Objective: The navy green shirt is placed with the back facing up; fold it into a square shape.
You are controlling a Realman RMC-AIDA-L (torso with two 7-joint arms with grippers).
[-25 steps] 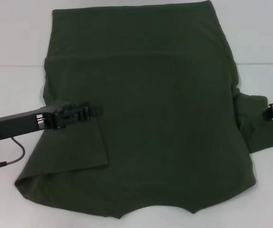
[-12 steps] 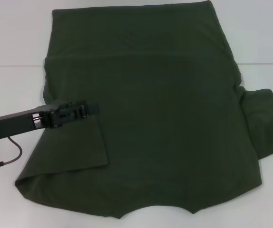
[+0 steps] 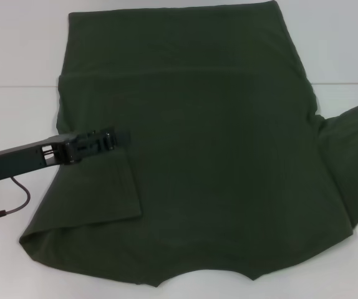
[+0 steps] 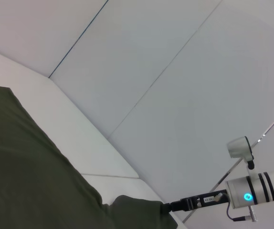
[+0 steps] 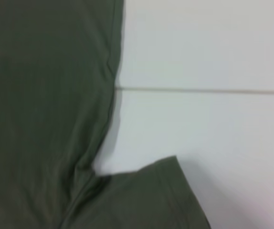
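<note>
One sleeve folded onto navy green shirt (image 3: 216,156); left end effector (image 3: 120,138) above it (grip state unclear).

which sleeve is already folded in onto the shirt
The left sleeve, just below the left gripper: it lies flat on the shirt. The right sleeve sticks out sideways onto the table.

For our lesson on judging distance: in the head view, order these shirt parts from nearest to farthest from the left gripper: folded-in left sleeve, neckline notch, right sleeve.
1. Folded-in left sleeve, directly beside the left gripper, on the shirt's left.
2. Neckline notch, at the near edge, centre.
3. Right sleeve, spread out at the far right edge.
</note>
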